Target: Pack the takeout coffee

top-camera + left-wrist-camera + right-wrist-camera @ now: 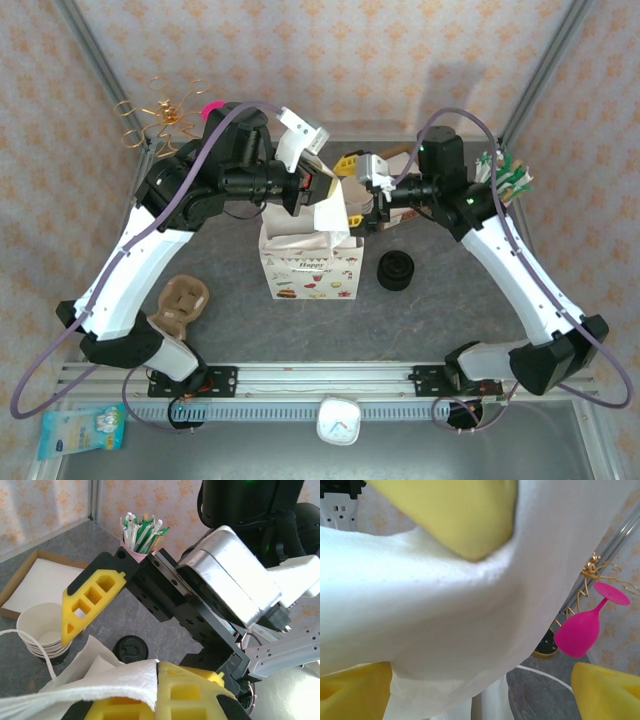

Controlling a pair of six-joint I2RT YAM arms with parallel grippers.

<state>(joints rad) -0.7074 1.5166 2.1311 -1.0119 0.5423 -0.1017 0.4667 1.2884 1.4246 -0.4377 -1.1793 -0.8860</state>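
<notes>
The left gripper point(152, 694) pinches a white sheet above the printed gift bag point(310, 268) at frame centre. The right gripper point(350, 183), fingers spread, straddles the white sheet without clamping it. A loose black cup lid lies low in the left wrist view, beside the lidless cups point(42, 630)

**Blocked views**

Near the right wrist camera the white sheet is a blur. In the left wrist view it covers part of a black lid point(131, 649), and a yellow finger point(92, 602) hides the right edge of the cup stack point(40, 630).
</notes>
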